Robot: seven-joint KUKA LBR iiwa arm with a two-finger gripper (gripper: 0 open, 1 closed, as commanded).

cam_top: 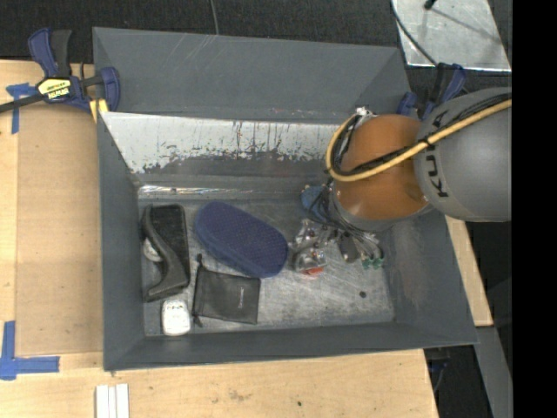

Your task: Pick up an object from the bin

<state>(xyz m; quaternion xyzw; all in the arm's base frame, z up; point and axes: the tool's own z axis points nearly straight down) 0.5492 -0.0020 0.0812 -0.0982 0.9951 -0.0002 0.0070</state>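
View down into the grey bin (122, 233), read from the near wall to the far one. Nearest, at the left of the floor, lie a small white block (177, 317) and, just beside it, a flat black pouch (228, 298). Behind them a black stapler-like tool (167, 249) runs along the left wall, and a blue oval case (241, 238) overlaps the pouch's far edge. Right of the case, near the middle of the floor, the pincer (313, 252) is low over a small red-and-silver item (311, 270) (possibly part of the tool head rather than a loose thing; the clutter there is too dense to decide). Whether the pincer is apart, together or clamped cannot be told. Farther back, the orange cover (379, 168) on the wrist hides the floor's far right corner, with a blue scrap (311, 200) at its left edge. Step in hand, as judged: the descent to grasp, with nothing seen lifted. The next move calls for closing squarely on the small item, clear of the blue case, then a straight rise.
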